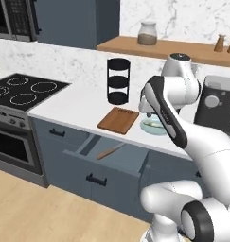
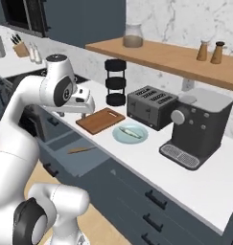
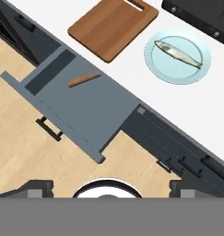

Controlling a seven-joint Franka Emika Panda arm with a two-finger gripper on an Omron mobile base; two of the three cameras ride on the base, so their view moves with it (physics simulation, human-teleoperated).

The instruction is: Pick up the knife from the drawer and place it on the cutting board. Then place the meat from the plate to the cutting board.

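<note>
The drawer [image 3: 85, 110] stands pulled out below the counter edge. In it lies the knife [image 3: 84, 80], brown handle showing; it is also seen as the knife [image 1: 109, 151] and the knife [image 2: 81, 150]. On the counter rests the reddish-brown cutting board [image 3: 112, 25], bare. To its right sits the light blue-green plate [image 3: 173, 71] with the pale fish-like meat [image 3: 178, 53] on it. My gripper [image 3: 111, 186] hangs high above the open drawer and the floor in front of it, open, fingertips wide apart, nothing between them. From the right base the gripper [image 2: 82, 113] hovers in front of the board [image 2: 99, 119].
A black tiered stand [image 2: 115, 82] stands behind the board. A toaster [image 2: 151, 106] is behind the plate and a coffee machine [image 2: 197, 127] is right of it. The stove [image 1: 22, 90] lies to the left. A wooden shelf [image 2: 161, 57] runs above the counter.
</note>
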